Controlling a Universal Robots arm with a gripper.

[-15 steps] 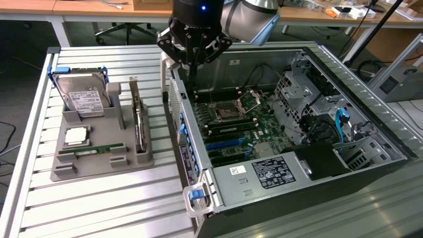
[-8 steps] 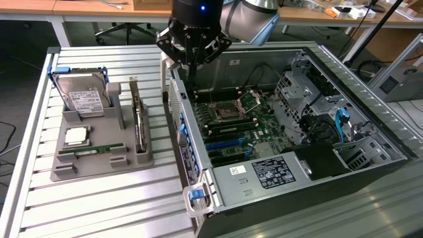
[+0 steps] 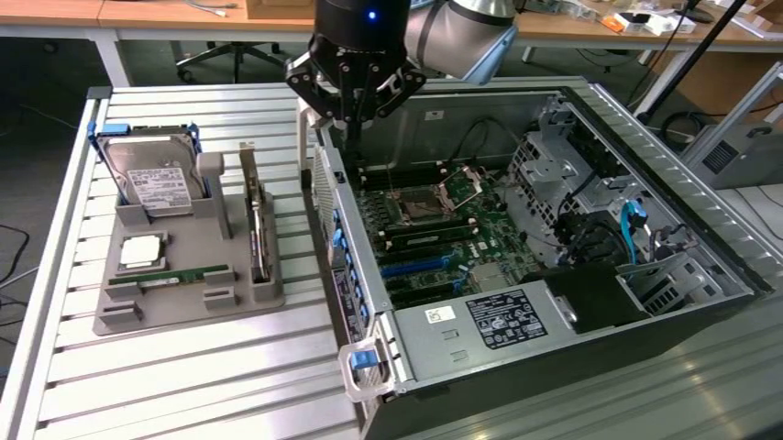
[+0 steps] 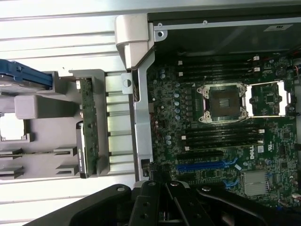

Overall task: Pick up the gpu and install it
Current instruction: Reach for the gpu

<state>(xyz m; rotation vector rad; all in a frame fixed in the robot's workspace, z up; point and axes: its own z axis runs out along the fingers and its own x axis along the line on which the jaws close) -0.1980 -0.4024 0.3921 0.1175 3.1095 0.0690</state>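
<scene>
The fingers [image 3: 347, 119] are clenched on nothing, poised above the open computer case [image 3: 367, 302] at its wall on the exterior view's left. Beyond that wall, further to the exterior view's left, the gpu [image 3: 255, 215] stands on edge in a grey holder [image 3: 183, 307] on the counter [image 3: 183, 385]. Its long axis runs roughly parallel to the wall.
</scene>
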